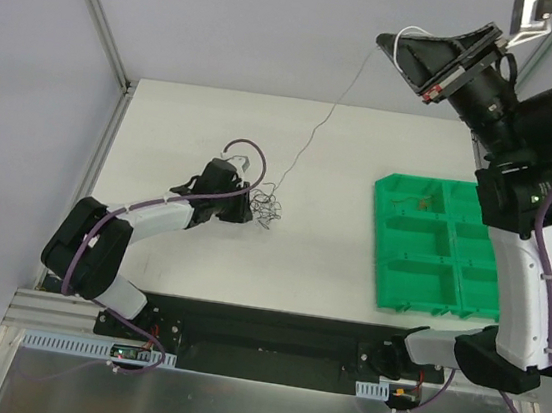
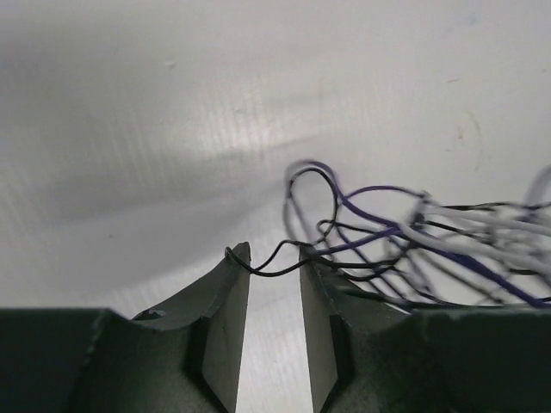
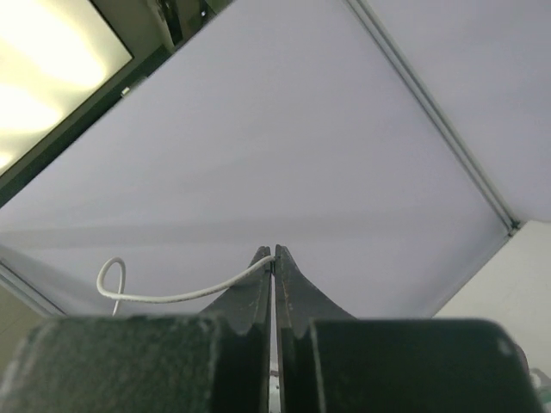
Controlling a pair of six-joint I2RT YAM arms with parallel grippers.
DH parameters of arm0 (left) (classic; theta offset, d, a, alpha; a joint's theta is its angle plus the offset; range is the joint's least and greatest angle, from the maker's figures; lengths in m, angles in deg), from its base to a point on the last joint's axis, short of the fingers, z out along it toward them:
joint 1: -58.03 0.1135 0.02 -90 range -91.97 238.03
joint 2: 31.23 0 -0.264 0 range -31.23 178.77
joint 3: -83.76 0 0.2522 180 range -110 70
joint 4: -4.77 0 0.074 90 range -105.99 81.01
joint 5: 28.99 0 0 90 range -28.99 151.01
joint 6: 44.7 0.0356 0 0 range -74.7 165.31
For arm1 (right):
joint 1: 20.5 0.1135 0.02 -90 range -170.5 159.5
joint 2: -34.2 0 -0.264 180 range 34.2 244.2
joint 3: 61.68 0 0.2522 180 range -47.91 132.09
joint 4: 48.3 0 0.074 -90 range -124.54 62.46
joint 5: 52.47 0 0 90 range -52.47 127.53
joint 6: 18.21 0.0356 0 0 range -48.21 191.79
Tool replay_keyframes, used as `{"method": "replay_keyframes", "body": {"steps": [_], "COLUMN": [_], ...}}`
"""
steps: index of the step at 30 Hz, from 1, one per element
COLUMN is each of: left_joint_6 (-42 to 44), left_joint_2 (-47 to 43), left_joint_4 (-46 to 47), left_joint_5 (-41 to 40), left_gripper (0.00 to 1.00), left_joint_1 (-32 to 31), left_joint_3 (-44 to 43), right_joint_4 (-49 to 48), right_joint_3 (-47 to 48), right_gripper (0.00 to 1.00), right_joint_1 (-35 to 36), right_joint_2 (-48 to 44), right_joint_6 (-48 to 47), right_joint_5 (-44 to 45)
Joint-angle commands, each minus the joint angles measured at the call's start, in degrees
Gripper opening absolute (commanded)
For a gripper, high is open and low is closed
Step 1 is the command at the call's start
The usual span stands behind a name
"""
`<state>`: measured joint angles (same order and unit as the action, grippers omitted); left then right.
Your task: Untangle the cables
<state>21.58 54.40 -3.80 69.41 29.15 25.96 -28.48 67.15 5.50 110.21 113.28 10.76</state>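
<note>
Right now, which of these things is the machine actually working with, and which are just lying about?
In the job: tangle of thin wires; white strand rising from it; left tool, mostly shut at the tangle; right tool, shut on the white strand.
Lying about: green tray; small brown speck in it, too small to identify.

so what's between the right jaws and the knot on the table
A single thin whitish strand, running from the shut right jaws down to the knot; the top view shows it.
</note>
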Motion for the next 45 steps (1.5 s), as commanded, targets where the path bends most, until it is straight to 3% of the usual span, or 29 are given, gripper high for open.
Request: {"method": "replay_keyframes", "body": {"steps": [1,7,14,17,21,23,27,32,39,43,45], "left_joint_6": [-1.8,-2.0,-3.5,-4.6,-5.4,-4.7,2.2,11.7,13.1,10.2,8.6], "left_joint_2": [-0.6,0.8,-6.5,-11.0,-16.3,-17.4,-17.2,-15.6,-5.7,2.2,7.3], "left_joint_4": [-2.1,-3.3,-4.2,-3.2,-0.7,1.3,4.5,5.4,8.4,12.5,12.2], "left_joint_5": [-1.6,-1.0,14.4,19.0,19.9,21.3,25.9,20.9,17.4,16.6,12.4], "left_gripper": [0.28,0.28,0.38,0.52,0.83,0.88,0.85,0.86,0.85,0.76,0.60], "left_joint_1": [2.2,5.2,6.6,6.6,6.6,6.3,1.5,-7.8,-10.7,-10.8,-10.6], "left_joint_3": [1.9,1.2,-3.6,-4.9,-5.6,-6.0,-8.0,-9.1,-12.7,-13.5,-14.0], "right_joint_4": [0.1,0.5,-0.8,-2.5,-3.6,-3.4,-2.9,-2.0,-1.8,-1.8,-1.8], "right_joint_3": [10.1,17.8,3.8,-4.2,-12.1,-14.2,-13.6,-11.1,-6.6,-1.7,3.2], "right_gripper": [0.00,0.00,0.00,0.00,0.00,0.00,0.00,0.00,0.00,0.00,0.00], "right_joint_1": [-2.1,-3.4,-3.4,-3.1,-1.7,-1.7,-1.6,-1.6,-1.5,-1.5,-1.3], "right_joint_2": [-0.4,2.0,-0.4,-2.3,-4.5,-5.3,-5.2,-4.8,-4.1,-2.4,-0.6], "right_joint_6": [-0.9,-1.1,-0.1,-0.2,-1.6,-1.9,-1.9,-1.1,0.2,2.4,3.8], "right_joint_5": [0.3,0.3,-1.6,-2.2,-1.9,-1.2,0.0,1.7,2.5,3.5,3.7]}}
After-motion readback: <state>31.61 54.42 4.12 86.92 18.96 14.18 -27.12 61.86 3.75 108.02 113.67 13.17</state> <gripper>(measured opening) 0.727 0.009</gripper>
